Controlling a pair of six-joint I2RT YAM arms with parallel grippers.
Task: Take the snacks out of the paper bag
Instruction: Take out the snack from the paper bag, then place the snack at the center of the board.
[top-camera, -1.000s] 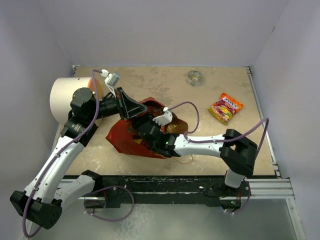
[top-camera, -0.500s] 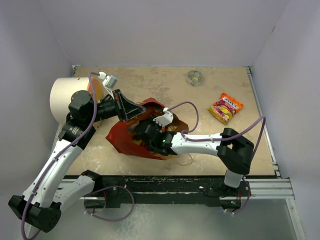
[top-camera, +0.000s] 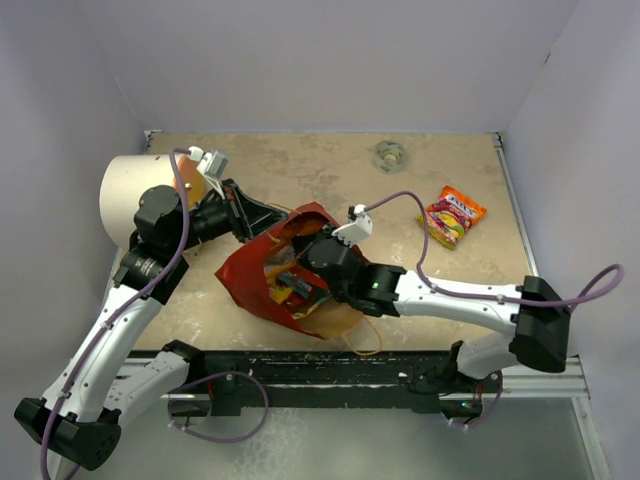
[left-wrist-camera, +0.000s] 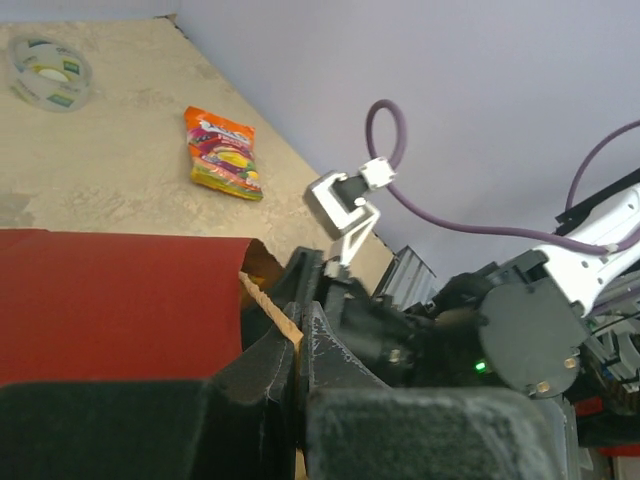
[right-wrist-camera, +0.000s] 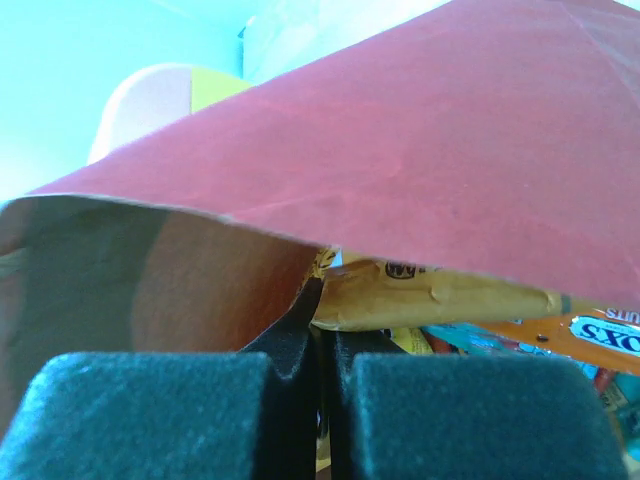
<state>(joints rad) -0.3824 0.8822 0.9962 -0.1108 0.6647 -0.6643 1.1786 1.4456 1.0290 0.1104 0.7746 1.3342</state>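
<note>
R gripper (right-wrist-camera: 320, 305) buried in paper bag (top-camera: 245, 275), snacks (right-wrist-camera: 440, 295) mostly hidden.

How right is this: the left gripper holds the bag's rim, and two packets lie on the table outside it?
Only one packet lies outside the bag, as the top view shows; the left gripper holds the handle, not the rim.

Beige mottled tabletop (top-camera: 300, 170), plain pale lavender walls (top-camera: 320, 60) on three sides, black rail (top-camera: 350, 365) at near edge, even light
</note>
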